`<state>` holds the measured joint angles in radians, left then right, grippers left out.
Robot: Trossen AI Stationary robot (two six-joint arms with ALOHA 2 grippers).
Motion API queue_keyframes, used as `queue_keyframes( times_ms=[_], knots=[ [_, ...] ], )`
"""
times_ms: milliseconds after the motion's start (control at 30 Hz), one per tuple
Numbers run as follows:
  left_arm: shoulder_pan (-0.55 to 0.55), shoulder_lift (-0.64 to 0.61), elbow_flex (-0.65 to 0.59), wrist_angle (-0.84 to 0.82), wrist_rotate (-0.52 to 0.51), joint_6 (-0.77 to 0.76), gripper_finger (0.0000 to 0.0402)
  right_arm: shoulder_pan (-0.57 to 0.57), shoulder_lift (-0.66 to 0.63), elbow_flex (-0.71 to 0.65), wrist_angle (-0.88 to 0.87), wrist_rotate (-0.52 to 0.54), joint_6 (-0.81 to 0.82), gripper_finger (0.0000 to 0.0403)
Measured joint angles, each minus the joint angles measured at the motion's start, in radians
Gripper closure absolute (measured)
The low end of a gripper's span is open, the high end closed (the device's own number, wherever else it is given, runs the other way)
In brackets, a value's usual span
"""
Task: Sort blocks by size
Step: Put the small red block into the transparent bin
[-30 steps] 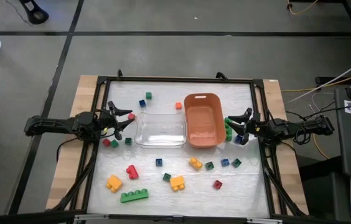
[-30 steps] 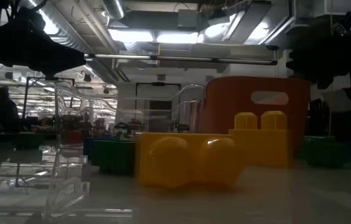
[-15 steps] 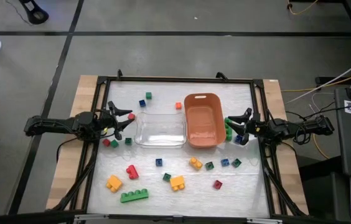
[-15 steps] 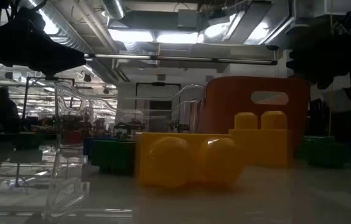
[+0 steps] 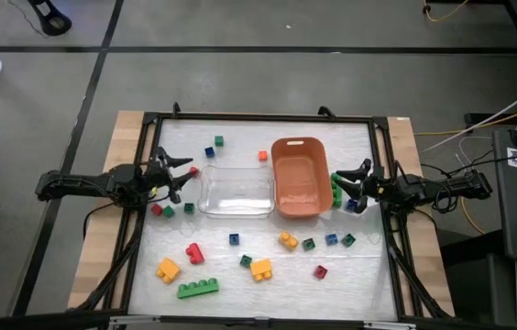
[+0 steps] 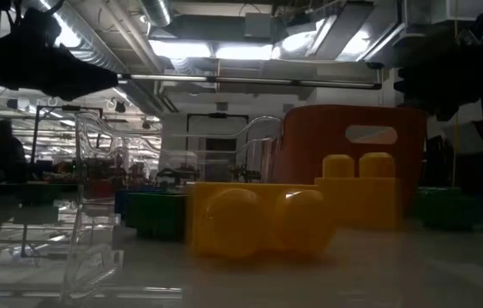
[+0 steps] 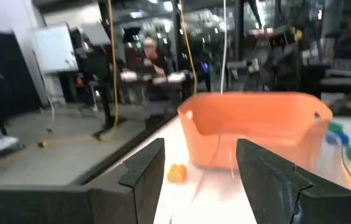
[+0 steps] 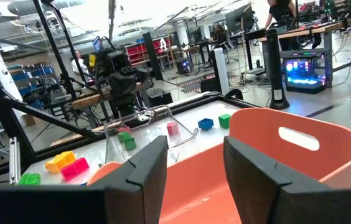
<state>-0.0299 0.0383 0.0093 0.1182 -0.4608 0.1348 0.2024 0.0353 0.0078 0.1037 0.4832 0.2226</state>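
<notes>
Studded plastic blocks (image 5: 198,287) (glossy) around smooth bin (image 5: 299,177).

One camera looks straight down on the whole desk (image 5: 148,275). Another sits at desk height, close behind a yellow brick (image 6: 259,221), facing the room. Each wrist camera looks forward past its own jaws. All four views share the orange bin (image 5: 299,179).
</notes>
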Motion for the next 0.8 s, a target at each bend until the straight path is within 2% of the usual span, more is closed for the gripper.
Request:
queue_keyframes(
  times_ms=[100,200,333,433,533,700,800],
  knots=[
    [0.000,0.000,0.000,0.077,-0.013,0.053,0.0215,0.000,0.000,0.000,0.002,0.004,0.000,0.0246],
    [0.000,0.000,0.000,0.131,-0.085,0.087,0.0215,0.000,0.000,0.000,0.003,0.007,0.000,0.0246],
    [0.020,0.000,0.021,0.122,-0.228,0.046,0.0215,0.000,0.000,0.000,0.004,0.043,0.000,0.0246],
    [0.051,0.004,0.053,0.116,-0.243,0.008,0.0215,0.000,0.000,0.000,0.004,0.069,0.000,0.0246],
    [0.088,0.021,0.126,-0.013,-0.254,-0.072,0.0215,0.000,0.000,0.000,0.005,0.077,0.000,0.0246],
    [0.159,0.107,0.296,-0.397,-0.275,-0.345,0.0232,0.000,0.000,0.000,0.007,0.078,0.000,0.0246],
    [0.195,0.193,0.400,-0.592,-0.236,-0.471,0.0247,0.000,0.000,0.000,0.007,0.078,0.000,0.0246]
  ],
)
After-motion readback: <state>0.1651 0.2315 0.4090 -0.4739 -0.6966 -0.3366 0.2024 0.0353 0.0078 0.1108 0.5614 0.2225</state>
